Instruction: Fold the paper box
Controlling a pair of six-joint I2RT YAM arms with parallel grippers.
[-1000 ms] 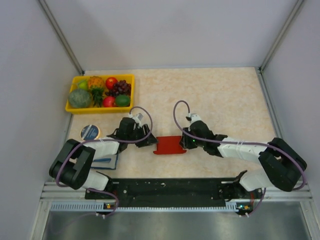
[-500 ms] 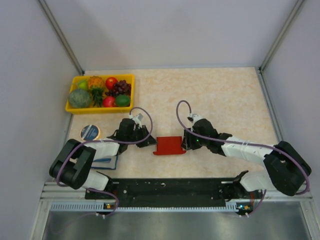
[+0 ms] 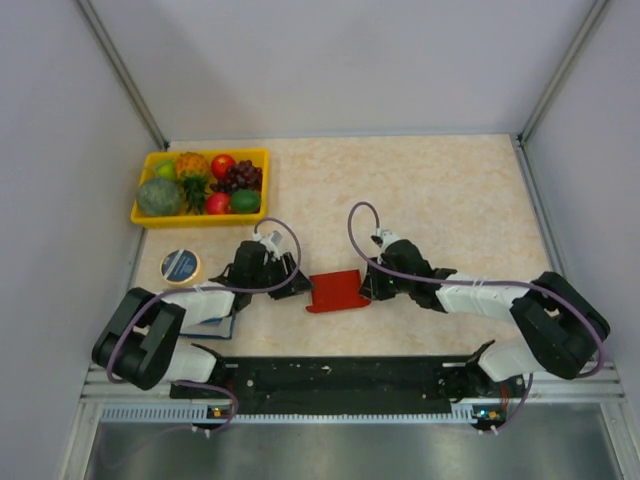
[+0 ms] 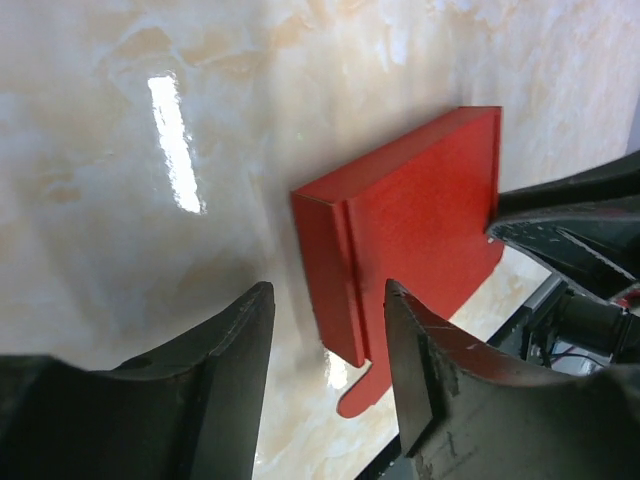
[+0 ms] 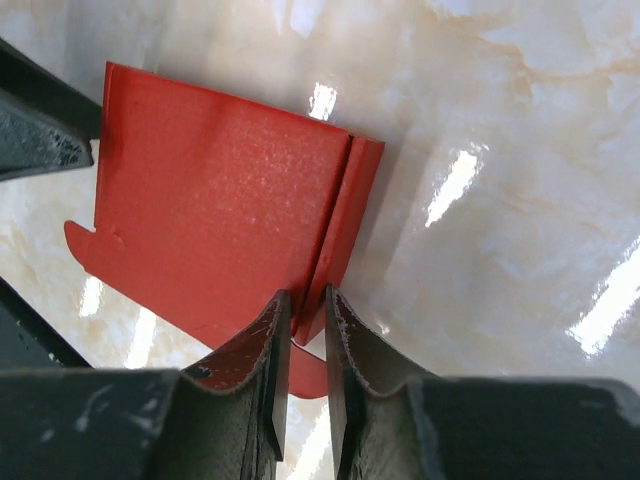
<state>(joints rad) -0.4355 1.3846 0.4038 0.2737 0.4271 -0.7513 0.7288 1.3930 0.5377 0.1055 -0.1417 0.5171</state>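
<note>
Red card on pale stone-pattern table [image 3: 450, 190]: located paper box [image 3: 336, 290] lying near the front edge, midway between both arms. Noted a short side flap creased up at each end, main panel flat, rounded tab sticking out along one long edge.

Found right gripper [image 5: 305, 300] with fingers nearly pressed together, upturned flap edge running into the slit between them. Read as a pinch on that flap, probably to hold the crease up and keep the sheet from sliding. Found left gripper [image 4: 325, 305] spread, holding nothing, opposite flap's corner just ahead of the fingers. Judged as poised to push or pinch that wall while the other end is anchored.

Checked surroundings: yellow tray [image 3: 195, 218] of fruit at far left, well apart; round blue-topped tin [image 3: 181, 265] beside left arm; blue notebook [image 3: 218, 322] partly under that arm. Saw nothing lying between grippers and card. Flagged only the two grippers themselves, close together across a small sheet, as likely to crowd each other.
</note>
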